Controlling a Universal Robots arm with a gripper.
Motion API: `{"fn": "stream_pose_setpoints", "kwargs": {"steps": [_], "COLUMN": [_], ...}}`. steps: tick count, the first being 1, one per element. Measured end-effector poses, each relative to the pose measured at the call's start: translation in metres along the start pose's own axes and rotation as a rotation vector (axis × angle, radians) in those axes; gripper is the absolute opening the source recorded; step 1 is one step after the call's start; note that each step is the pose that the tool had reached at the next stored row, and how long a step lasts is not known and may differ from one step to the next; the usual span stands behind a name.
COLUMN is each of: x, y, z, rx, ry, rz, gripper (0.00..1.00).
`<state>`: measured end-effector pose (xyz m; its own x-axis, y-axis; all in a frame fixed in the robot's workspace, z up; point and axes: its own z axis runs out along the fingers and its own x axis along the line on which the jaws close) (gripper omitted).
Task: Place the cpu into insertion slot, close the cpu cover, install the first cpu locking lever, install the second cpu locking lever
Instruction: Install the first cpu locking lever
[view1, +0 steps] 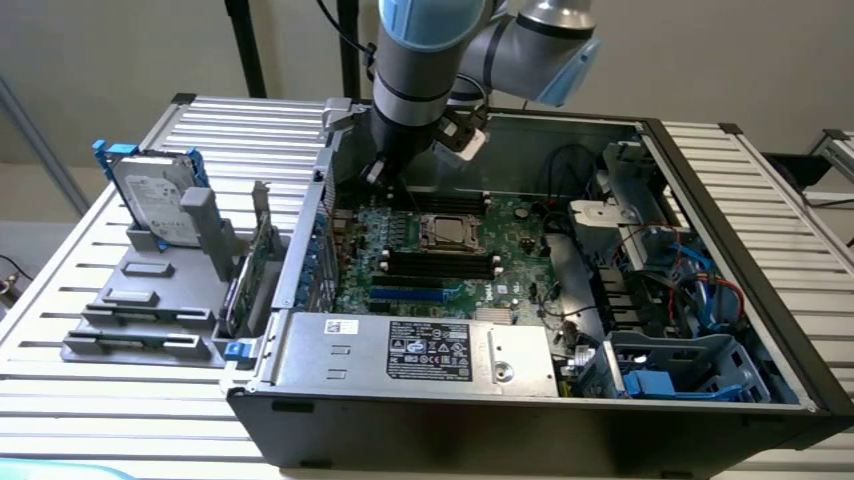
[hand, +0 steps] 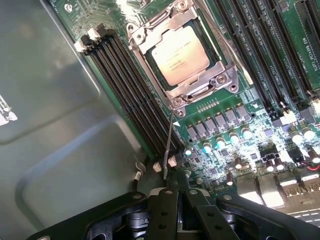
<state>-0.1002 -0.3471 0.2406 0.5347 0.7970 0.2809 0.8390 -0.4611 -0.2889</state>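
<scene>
Seating is looking finished: the cpu (hand: 181, 54) is lying flat and square inside the insertion slot (view1: 424, 242), its pale metal top facing up through the opening of the cpu cover (hand: 141, 41). We are reading the cover as folded down over the chip's edges, which is what is keeping the chip pressed in its socket. From one corner of that frame a thin wire locking lever (hand: 169, 140) is running out past the end of the black memory slots (hand: 130, 90) and away from the socket. We are judging that it is standing free of its hook rather than latched, since its far end is reaching the tool instead of lying tucked along the frame.

The gripper (hand: 170, 192) is sitting at that far end with its fingers drawn together. The lever's tip is meeting the fingertips, but it is not pinched between them. A closed, narrow tool suits a wire this fine.

In the exterior view, the gripper (view1: 382, 172) is hanging at about eleven o'clock from the socket, near it, low inside the open computer case (view1: 534, 420) and close to the case wall (hand: 60, 125). The green motherboard (view1: 514, 270) is spreading out from the socket toward four o'clock.
</scene>
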Motion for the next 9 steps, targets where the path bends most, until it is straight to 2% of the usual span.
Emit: {"fn": "stream_pose_setpoints", "kwargs": {"steps": [3, 9], "x": [0.0006, 0.0007], "y": [0.0001, 0.0001], "z": [0.0002, 0.0002], "rx": [-0.0026, -0.0208], "ry": [0.0036, 0.0285], "rz": [0.009, 0.072], "gripper": [0.11, 0.11]}}
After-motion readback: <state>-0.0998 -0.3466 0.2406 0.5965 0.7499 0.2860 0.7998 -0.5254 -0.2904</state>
